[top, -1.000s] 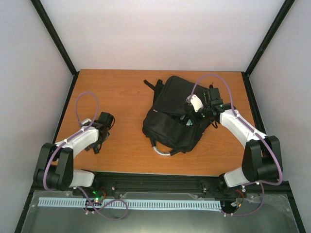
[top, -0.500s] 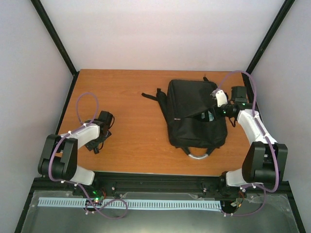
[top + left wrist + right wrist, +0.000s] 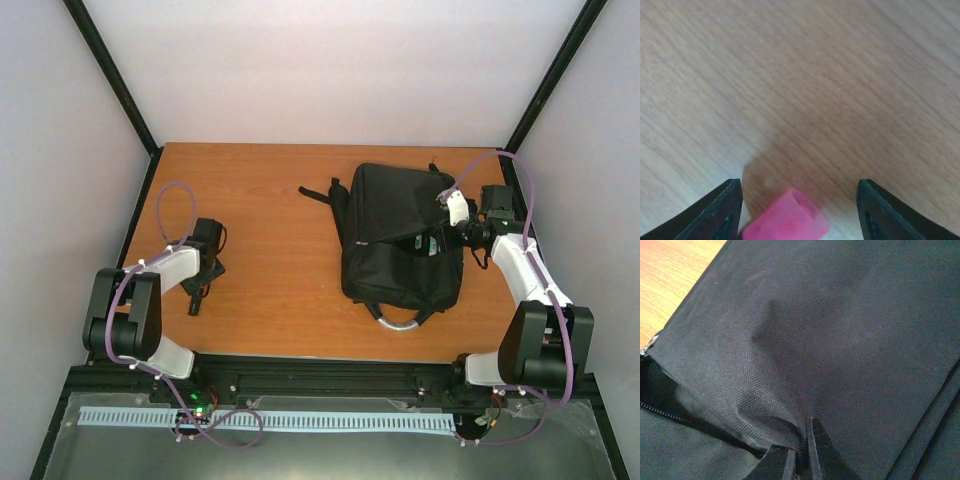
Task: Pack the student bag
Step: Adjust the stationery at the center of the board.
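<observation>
Only your left wrist shows a pink tube [image 3: 787, 220] between open left jaws; right jaws pinch the student bag [image 3: 850, 330]; wood surface [image 3: 270, 230], pale walls [image 3: 300, 70].

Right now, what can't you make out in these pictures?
The pink object: left wrist view, cut off by the bottom edge; its kind unclear.
Top view: it hides under the left end effector.
Inside the student bag: top view, opening too dark and small.
Right wrist view: the right end effector has fingertips buried in bag fabric, cropped below.
</observation>
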`<action>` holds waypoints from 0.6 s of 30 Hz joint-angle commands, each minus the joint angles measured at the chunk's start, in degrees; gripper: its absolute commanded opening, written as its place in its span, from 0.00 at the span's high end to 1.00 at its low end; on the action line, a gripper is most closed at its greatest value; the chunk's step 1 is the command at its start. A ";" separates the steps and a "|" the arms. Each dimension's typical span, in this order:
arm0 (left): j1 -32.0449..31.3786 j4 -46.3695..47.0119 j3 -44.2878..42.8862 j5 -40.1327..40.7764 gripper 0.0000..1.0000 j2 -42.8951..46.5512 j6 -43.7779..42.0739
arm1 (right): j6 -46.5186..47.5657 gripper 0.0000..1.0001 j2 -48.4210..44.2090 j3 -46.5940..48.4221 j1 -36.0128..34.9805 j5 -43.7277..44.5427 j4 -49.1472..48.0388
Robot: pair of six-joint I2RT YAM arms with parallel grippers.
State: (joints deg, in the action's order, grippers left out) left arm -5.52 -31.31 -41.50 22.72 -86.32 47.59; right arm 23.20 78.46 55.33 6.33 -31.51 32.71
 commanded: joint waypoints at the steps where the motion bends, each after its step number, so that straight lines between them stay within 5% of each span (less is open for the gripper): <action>1: -0.16 2.92 0.53 -2.91 0.37 -0.69 -6.27 | -1.45 0.97 -2.39 0.11 -0.13 -5.36 -2.47; 8: -7.58 -1.83 -4.02 2.05 0.33 -2.93 -7.35 | -0.46 0.97 -1.66 0.18 -0.13 -6.82 -1.45; 12: -8.36 -0.32 -4.34 -5.40 0.45 -4.31 -8.78 | 0.18 0.97 -2.91 -0.21 -0.11 -6.79 -1.33; 18: -11.08 -0.27 -5.08 -9.79 0.46 -6.47 -10.05 | 0.71 0.97 -5.51 -0.38 -0.15 -7.55 -0.66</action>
State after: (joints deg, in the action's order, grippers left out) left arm -14.50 -30.74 -46.37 18.37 -90.96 39.97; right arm 23.38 76.86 54.94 6.33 -34.02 32.86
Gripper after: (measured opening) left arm 0.533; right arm 0.031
